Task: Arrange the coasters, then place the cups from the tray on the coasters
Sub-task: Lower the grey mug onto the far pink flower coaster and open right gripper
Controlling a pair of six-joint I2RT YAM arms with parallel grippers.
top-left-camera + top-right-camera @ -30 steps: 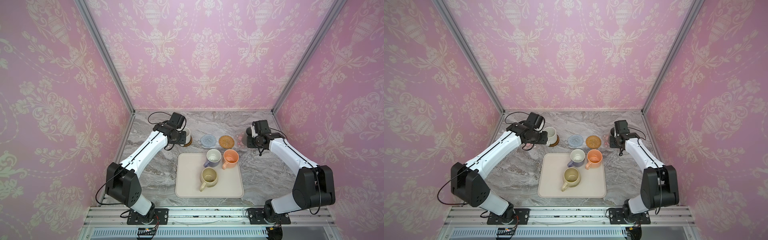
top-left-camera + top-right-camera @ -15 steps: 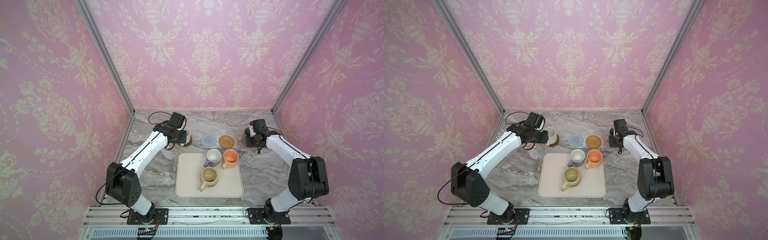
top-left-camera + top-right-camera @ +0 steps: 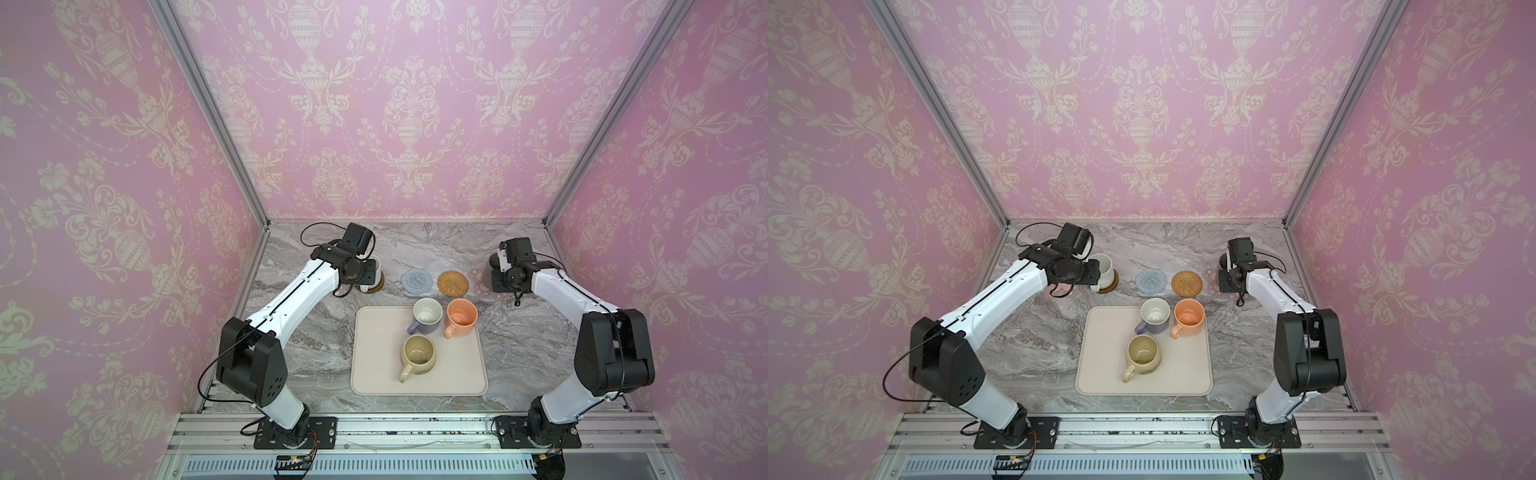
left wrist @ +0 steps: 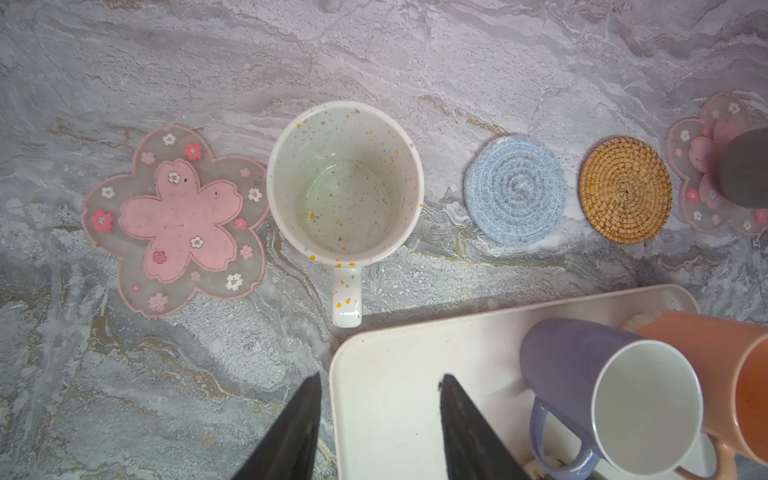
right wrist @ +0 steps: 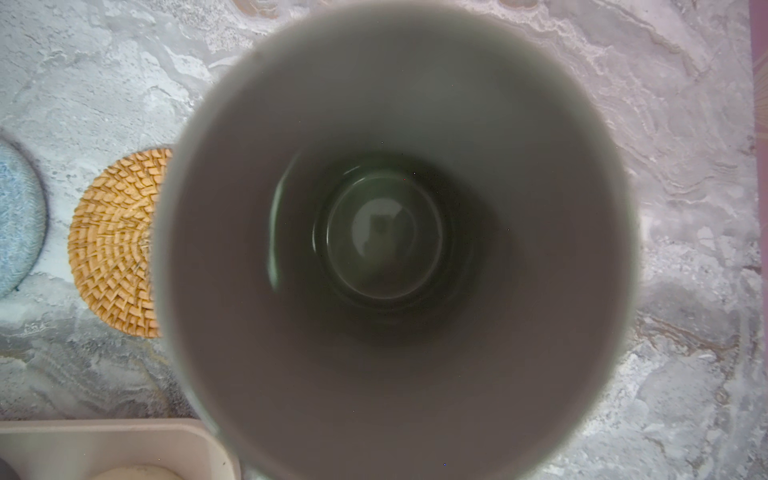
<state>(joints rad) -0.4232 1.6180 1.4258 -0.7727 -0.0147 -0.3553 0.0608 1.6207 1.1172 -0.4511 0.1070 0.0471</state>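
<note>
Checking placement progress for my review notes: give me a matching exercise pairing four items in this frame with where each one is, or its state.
Items: 1 white speckled mug; 2 lavender mug; 3 grey mug; 4 rattan coaster.
Places: A on the tray; B nothing on it; C on the brown wooden coaster; D over a pink flower coaster.
Pairs: 1-C, 2-A, 3-D, 4-B.

Grey, veined marble tabletop point(image 3: 316, 332). Carries a row of five flat mats toward the back, left to right in both top views: pink flower coaster point(image 4: 174, 220), brown wooden disc point(image 3: 1111, 287) with only its edge visible, blue-grey round coaster point(image 3: 417, 281), woven rattan disc point(image 3: 452, 283), second pink flower coaster point(image 4: 698, 166). Holds, nearer the front at the middle, a large beige tray point(image 3: 374, 365) with a low rim, near the two round mats but not touching them.
</note>
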